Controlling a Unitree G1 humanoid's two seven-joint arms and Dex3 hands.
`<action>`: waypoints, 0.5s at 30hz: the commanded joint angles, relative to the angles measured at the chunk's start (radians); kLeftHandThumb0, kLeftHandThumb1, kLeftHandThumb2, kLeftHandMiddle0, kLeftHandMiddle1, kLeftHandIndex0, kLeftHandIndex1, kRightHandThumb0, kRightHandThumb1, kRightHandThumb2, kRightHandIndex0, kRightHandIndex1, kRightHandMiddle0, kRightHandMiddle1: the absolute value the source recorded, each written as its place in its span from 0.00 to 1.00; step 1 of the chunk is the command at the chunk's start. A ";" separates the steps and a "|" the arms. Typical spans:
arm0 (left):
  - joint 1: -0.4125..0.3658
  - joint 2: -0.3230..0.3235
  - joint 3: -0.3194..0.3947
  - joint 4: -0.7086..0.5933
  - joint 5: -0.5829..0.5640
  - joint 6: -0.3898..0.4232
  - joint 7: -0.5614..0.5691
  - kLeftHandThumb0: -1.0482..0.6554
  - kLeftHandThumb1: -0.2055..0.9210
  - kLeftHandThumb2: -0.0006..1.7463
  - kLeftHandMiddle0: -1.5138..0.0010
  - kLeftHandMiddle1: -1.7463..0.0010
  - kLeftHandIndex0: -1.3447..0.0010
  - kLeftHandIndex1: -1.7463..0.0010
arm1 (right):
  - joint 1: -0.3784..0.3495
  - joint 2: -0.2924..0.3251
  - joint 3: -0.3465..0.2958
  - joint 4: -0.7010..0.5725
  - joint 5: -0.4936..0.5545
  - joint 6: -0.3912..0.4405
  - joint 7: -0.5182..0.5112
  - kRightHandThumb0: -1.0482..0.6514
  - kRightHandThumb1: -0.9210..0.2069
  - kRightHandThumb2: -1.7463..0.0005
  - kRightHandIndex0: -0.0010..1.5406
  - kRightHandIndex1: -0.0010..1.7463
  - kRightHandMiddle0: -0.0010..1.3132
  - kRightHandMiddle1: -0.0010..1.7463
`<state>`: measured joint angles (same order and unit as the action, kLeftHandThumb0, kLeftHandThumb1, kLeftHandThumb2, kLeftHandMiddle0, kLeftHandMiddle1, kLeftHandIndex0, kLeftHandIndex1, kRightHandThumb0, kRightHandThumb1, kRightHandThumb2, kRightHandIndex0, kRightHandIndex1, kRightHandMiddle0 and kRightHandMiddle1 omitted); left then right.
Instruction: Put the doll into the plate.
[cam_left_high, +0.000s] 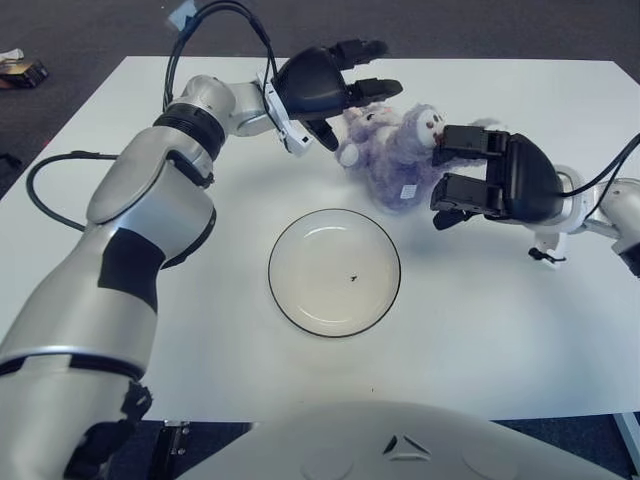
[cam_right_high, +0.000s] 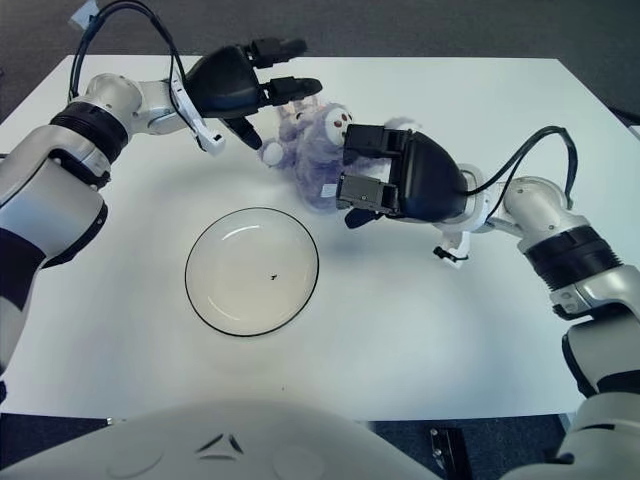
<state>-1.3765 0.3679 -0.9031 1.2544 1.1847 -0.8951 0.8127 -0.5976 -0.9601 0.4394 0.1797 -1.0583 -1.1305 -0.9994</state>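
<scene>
Right Hand Closed on the Plush Doll, Plate Unoccupied

1. Table. One white table (cam_left_high: 520, 340) fills most of both views, with dark floor showing beyond its far edge. A small dark object lies on the floor at 10 o'clock, too small to identify.

2. Plate. One round, clear plate with a dark rim (cam_left_high: 291, 310) sits near the centre of the table. It holds nothing except a tiny dark speck near its middle.

3. Plush doll. The purple plush doll (cam_left_high: 392, 160) is at 12 to 1 o'clock from the plate, just beyond its far rim and apart from it. The doll is tilted, its white foot sole toward 2 o'clock and a small white tag at its lower side. Whether its underside touches the table cannot be determined.

4. Left hand. The left hand (cam_left_high: 335, 88) is at 11 o'clock from the doll. Its dark fingers are open near the doll's ears and upper body, not gripping it.

5. Right hand. The right hand (cam_left_high: 478, 172) is at 3 o'clock from the doll. Its fingers (cam_right_high: 372, 140) press against the doll's feet and legs.
</scene>
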 joint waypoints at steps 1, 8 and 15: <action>-0.034 0.002 -0.013 0.005 0.007 0.008 -0.020 0.52 0.98 0.01 0.77 0.99 0.70 0.99 | 0.037 -0.001 -0.060 -0.033 0.070 -0.026 0.080 0.61 0.35 0.48 0.42 0.72 0.32 0.99; -0.024 -0.005 0.012 0.019 -0.041 -0.031 -0.082 0.49 0.99 0.01 0.73 0.99 0.67 0.99 | 0.061 0.010 -0.114 -0.028 0.199 -0.093 0.253 0.61 0.36 0.49 0.43 0.70 0.34 0.98; -0.018 -0.005 0.034 0.018 -0.077 -0.053 -0.132 0.46 1.00 0.01 0.72 0.99 0.66 0.99 | 0.079 0.052 -0.176 -0.016 0.259 -0.139 0.372 0.61 0.37 0.48 0.44 0.70 0.35 0.98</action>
<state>-1.3806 0.3632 -0.8813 1.2686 1.1270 -0.9422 0.6991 -0.5303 -0.9272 0.2957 0.1558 -0.8307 -1.2515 -0.6708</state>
